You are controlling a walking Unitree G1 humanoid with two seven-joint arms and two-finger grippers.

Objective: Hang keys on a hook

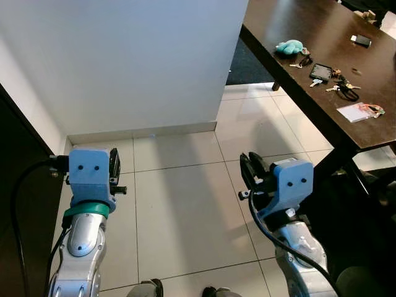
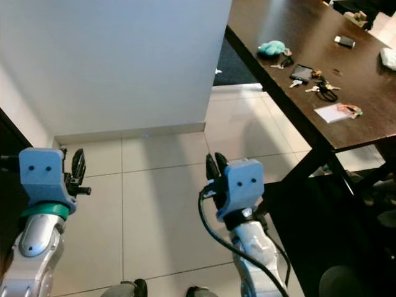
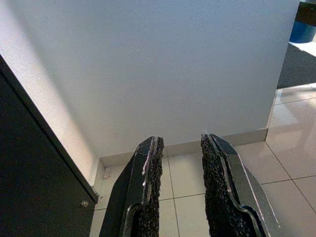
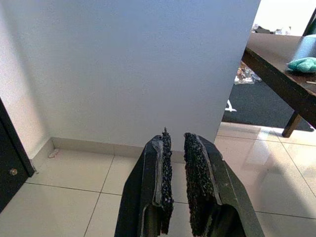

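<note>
Keys [image 1: 342,86] lie in several bunches on the dark table [image 1: 291,25] at the upper right of the left eye view, well apart from both grippers. The left gripper [image 1: 115,166] sits lower left and the right gripper [image 1: 250,170] lower centre, both over floor tiles. I judge the robot should first turn toward the table.

In the left wrist view the pads [image 3: 213,168] stand moderately apart, empty. In the right wrist view the pads [image 4: 193,163] are narrow, holding nothing. I cannot make out a hook anywhere.
</note>
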